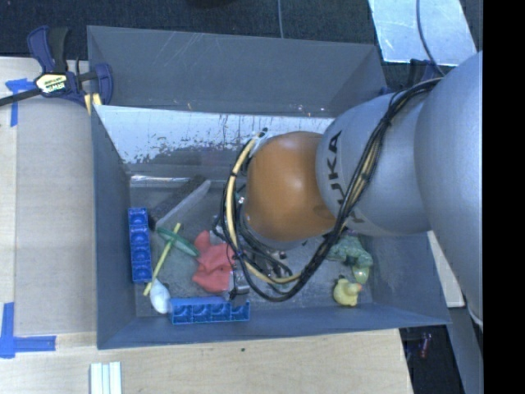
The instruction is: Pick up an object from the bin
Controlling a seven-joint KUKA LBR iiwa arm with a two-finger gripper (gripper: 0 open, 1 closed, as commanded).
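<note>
Gripper (238,280) sits low against the red crumpled lump (212,268), mid-bin near the front wall; open or shut, can't tell. Best centre over the lump, clear of the blue brick strip (209,311) nearby, then lift straight up.

Loose toys lying off to the left and right.
At the left a long blue brick (139,245) lies lengthwise and a second blue brick (209,311) runs across the near side. Between them a yellow stick (162,263) with a white tip crosses a green piece (179,242). Far right, a green toy (354,253) sits near a small yellow toy (347,292).
</note>
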